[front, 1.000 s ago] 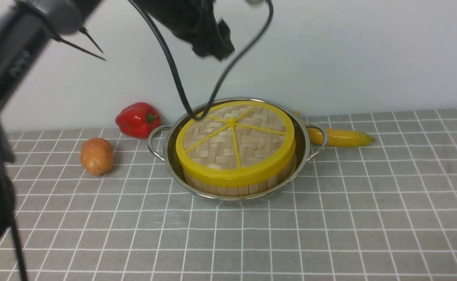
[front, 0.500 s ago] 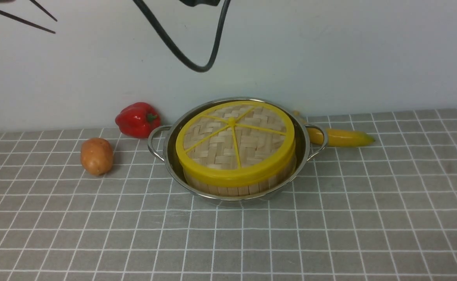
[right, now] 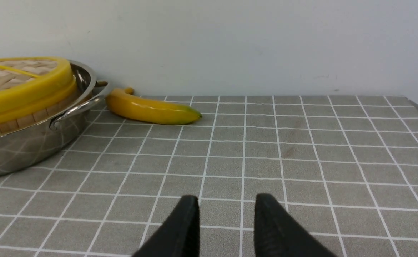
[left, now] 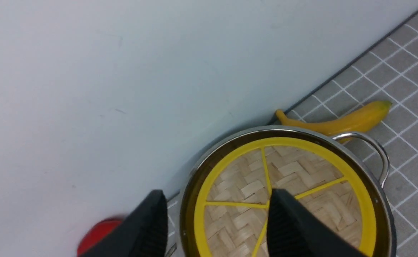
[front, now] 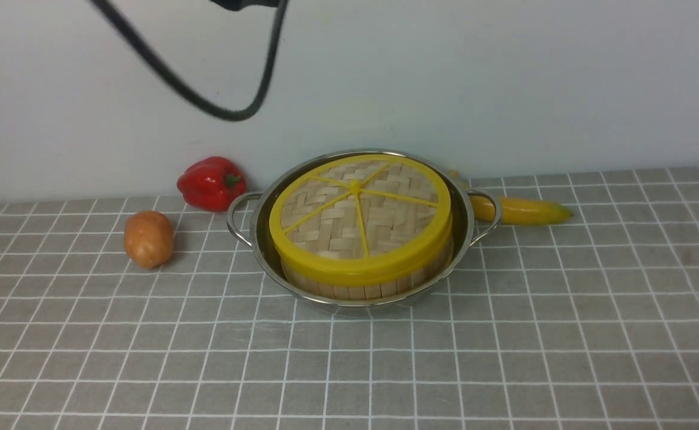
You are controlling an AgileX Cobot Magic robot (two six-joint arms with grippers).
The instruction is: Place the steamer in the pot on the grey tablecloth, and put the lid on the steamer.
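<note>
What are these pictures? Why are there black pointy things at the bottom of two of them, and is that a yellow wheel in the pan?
It's a robot with two arms, and each arm ends in a claw. One camera looks forward from between the arms. Two more sit on the wrists, so the black points are the left claw and the right claw. Both are open and hold nothing.

The yellow wheel is the lid of a bamboo steamer. The steamer sits inside a shiny pot on the grey tablecloth. The left claw hangs above the lid.

Around the pot lie a red pepper, a potato and a banana. The black loop up top is a cable.
</note>
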